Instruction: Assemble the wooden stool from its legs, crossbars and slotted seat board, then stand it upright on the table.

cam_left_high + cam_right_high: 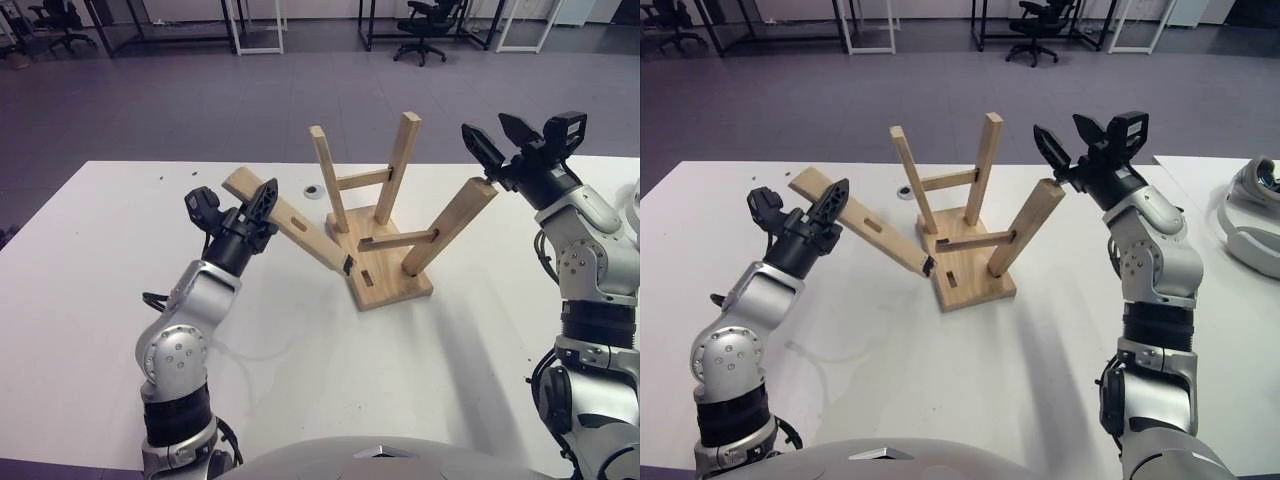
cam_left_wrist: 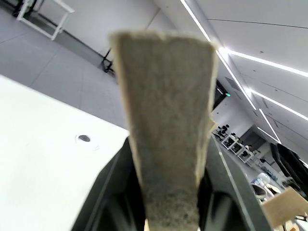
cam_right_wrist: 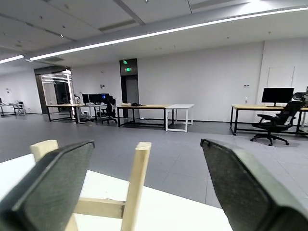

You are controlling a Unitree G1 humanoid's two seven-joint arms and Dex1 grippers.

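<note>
White table (image 1: pixel 300 370), grey floor (image 1: pixel 200 90); office chairs (image 1: pixel 425 30) and desk frames are seen behind. The stool (image 1: pixel 395 170) is placed upside down mid-table toward the far edge, seat board (image 1: pixel 385 292) flat on the surface, three legs up, the far two joined by a crossbar, the third with a crossbar free at one end. The fourth leg (image 1: pixel 300 225) is clamped near its upper end by the left gripper (image 1: pixel 258 207), tilted, lower end at the board's left corner. The right gripper (image 1: pixel 485 125) is held spread wide, raised just above the right-hand leg (image 1: pixel 450 230); contact cannot be told.
</note>
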